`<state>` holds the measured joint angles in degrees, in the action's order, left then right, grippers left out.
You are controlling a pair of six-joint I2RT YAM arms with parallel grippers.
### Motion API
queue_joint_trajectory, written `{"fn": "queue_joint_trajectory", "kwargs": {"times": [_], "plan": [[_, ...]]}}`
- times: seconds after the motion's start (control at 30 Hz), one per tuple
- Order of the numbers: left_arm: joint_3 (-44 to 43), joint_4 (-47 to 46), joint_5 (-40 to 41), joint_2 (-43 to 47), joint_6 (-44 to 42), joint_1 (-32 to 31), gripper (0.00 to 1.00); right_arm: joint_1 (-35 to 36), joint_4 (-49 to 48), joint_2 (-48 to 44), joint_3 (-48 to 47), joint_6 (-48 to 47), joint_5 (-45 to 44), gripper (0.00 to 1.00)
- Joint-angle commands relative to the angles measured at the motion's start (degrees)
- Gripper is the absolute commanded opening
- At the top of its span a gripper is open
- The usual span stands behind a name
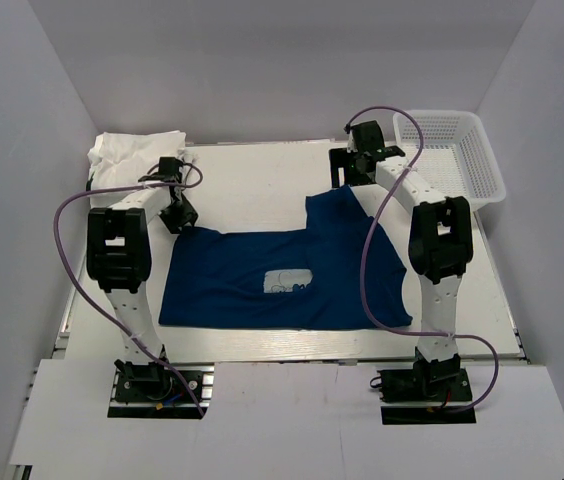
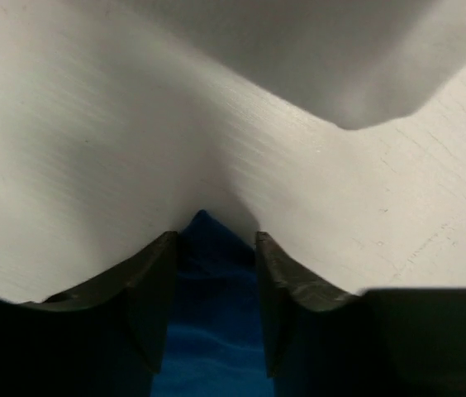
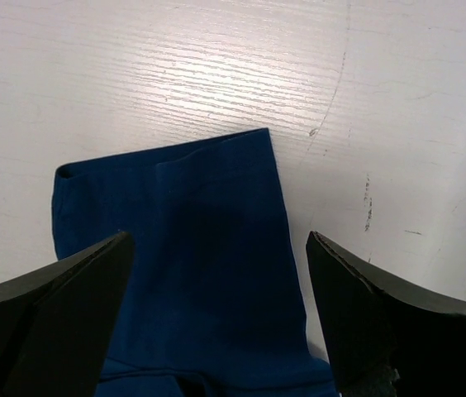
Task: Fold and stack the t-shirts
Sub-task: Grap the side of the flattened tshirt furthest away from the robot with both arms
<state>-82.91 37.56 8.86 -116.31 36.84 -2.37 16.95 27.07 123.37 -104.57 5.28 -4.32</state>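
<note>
The navy t-shirt (image 1: 262, 275) lies spread flat on the table with its white chest print (image 1: 287, 284) facing up. My left gripper (image 1: 178, 214) is low over the shirt's far left corner. In the left wrist view that blue corner (image 2: 204, 248) lies between my fingers (image 2: 154, 281), which stand partly apart around it. My right gripper (image 1: 348, 172) hovers wide open over the far right sleeve (image 3: 192, 240), with its fingertips (image 3: 340, 281) on either side of it. A stack of white folded t-shirts (image 1: 130, 152) sits at the back left.
A white plastic mesh basket (image 1: 454, 150) stands at the back right corner. Grey walls close in the table on three sides. Purple cables loop from both arms, the right one over the shirt.
</note>
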Motion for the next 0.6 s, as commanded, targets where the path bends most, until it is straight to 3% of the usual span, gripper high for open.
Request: {"fn": "queue_joint_trajectory", "kwargs": {"times": [0.0,0.07,0.1,0.2,0.57], "plan": [[3.10,0.32,-1.13,1.35,-0.45,-0.09,0.50,-0.42,0.00,0.55,-2.65,-1.41,-0.78,0.90],[3.11,0.32,-0.34,1.35,-0.45,-0.09,0.41,-0.25,-0.26,0.55,-2.48,-1.24,-1.13,0.90],[3.89,0.32,0.45,1.96,-0.45,-0.09,0.27,-0.25,-0.18,0.64,-2.56,-1.24,-1.39,0.90],[3.90,-0.21,1.06,1.97,-0.45,-0.09,0.00,-0.34,-0.70,1.43,-2.65,-1.94,-0.87,0.90],[-2.16,7.17,7.65,1.17,3.50,0.44,0.00,-0.16,0.53,13.29,-14.16,1.14,2.74,0.90]]}}
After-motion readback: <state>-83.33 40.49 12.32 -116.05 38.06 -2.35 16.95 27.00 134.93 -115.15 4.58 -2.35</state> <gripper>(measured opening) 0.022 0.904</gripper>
